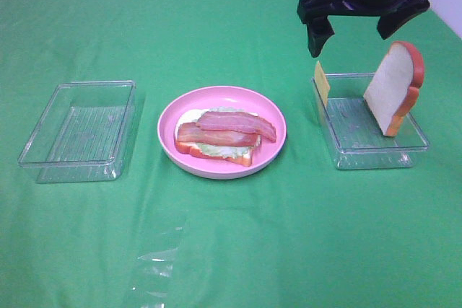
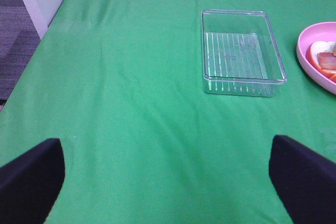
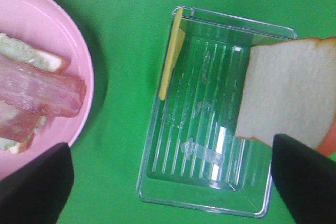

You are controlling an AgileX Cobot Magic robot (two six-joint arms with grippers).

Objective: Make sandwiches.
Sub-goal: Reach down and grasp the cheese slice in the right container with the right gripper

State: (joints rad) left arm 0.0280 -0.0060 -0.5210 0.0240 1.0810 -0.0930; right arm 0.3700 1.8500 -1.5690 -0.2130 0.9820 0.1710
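Note:
On the round pink plate lies a bread slice with lettuce and two bacon strips on top. A second bread slice leans upright in the right clear tray; a yellow cheese square stands against that tray's left wall. My right gripper hovers open and empty above this tray. In the right wrist view the cheese, bread and bacon show. My left gripper is open and empty over bare cloth.
An empty clear tray sits left of the plate, also in the left wrist view. A green cloth covers the table. A clear plastic film lies near the front edge.

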